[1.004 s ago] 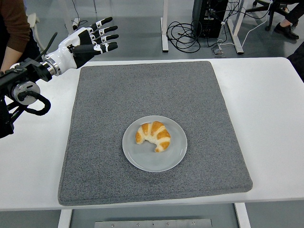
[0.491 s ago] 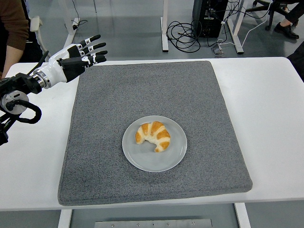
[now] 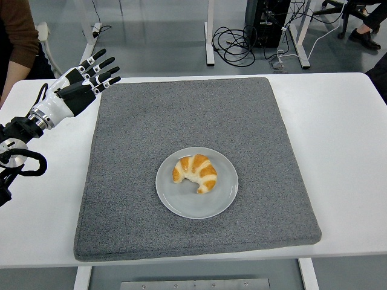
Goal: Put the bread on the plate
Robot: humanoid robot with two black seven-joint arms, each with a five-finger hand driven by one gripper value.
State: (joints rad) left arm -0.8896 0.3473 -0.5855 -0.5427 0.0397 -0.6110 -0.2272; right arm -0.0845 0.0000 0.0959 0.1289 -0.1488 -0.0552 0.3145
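A golden croissant (image 3: 195,173) lies on a round grey plate (image 3: 197,205) in the middle of the grey mat (image 3: 199,121). My left hand (image 3: 91,75) is at the far left, above the mat's far left corner, well away from the plate. Its fingers (image 3: 104,62) are spread and hold nothing. The right arm is out of view.
The white table (image 3: 344,133) extends around the mat on both sides. A person's brown sleeve (image 3: 18,30) shows at the top left, beyond the table. Cables and desk legs stand on the floor behind the table.
My left hand has drawn back to the left and lowered toward the table's left edge, fingers still spread. The croissant and plate have not moved.
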